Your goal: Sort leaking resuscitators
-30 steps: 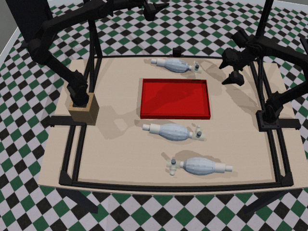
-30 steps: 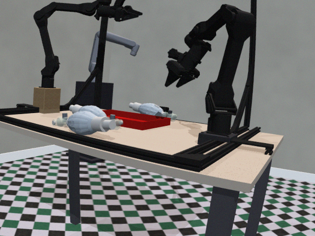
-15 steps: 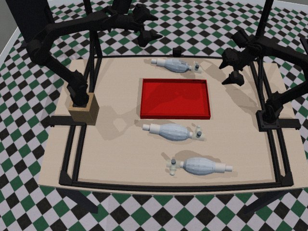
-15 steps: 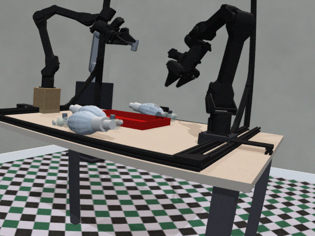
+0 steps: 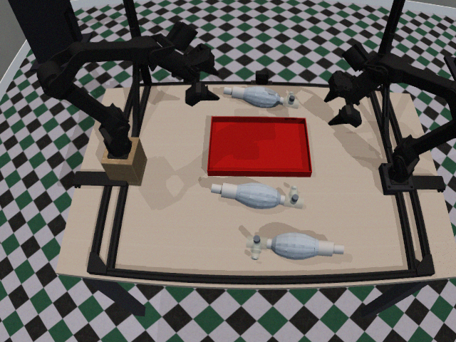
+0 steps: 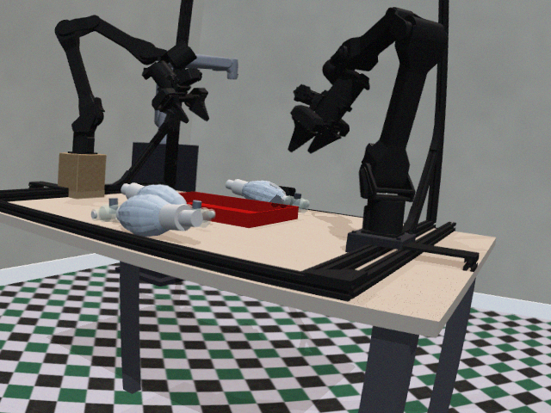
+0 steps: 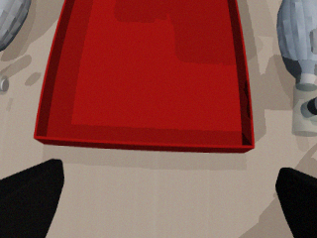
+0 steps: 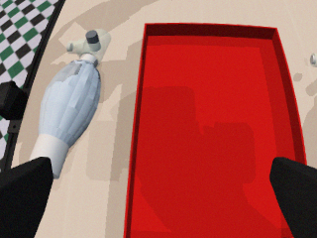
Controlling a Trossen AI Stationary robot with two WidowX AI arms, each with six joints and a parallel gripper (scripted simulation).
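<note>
The left gripper [image 5: 327, 112] [image 6: 300, 151] [image 7: 175, 178] and right gripper [image 5: 218, 86] [image 6: 197, 120] [image 8: 164, 171] are both released, spread wide and empty above the desk [image 5: 165, 228] [image 6: 267, 249] [image 7: 149, 198] [image 8: 99, 198]. All three resuscitators lie outside the red tray [image 5: 259, 147] [image 6: 249, 218] [image 7: 154, 74] [image 8: 213, 99]: one [image 5: 261, 97] [image 6: 263, 190] [image 7: 297, 45] [image 8: 69, 106] beyond its far wall, another [image 5: 257, 195] [image 6: 162, 194] [image 7: 12, 17] [image 8: 313, 59] just beside its near wall, the third [image 5: 296, 245] [image 6: 139, 215] nearest the desk's front edge, its valve pointing the opposite way.

Top view: pale table [image 5: 177, 221] [image 6: 267, 244] [image 7: 149, 198] [image 8: 89, 208] w/ red tray [image 5: 259, 173] [image 6: 249, 219] [image 7: 149, 148] [image 8: 210, 31] approx. ctr.; rear unit [image 5: 261, 96] [image 6: 264, 191] [image 7: 297, 40] [image 8: 70, 104] at its 12 o'clock, mid unit [image 5: 257, 194] [image 6: 166, 193] [image 7: 10, 22] [image 8: 313, 59] 6, front unit [image 5: 294, 245] [image 6: 139, 215] betw. 5 & 6.
</note>
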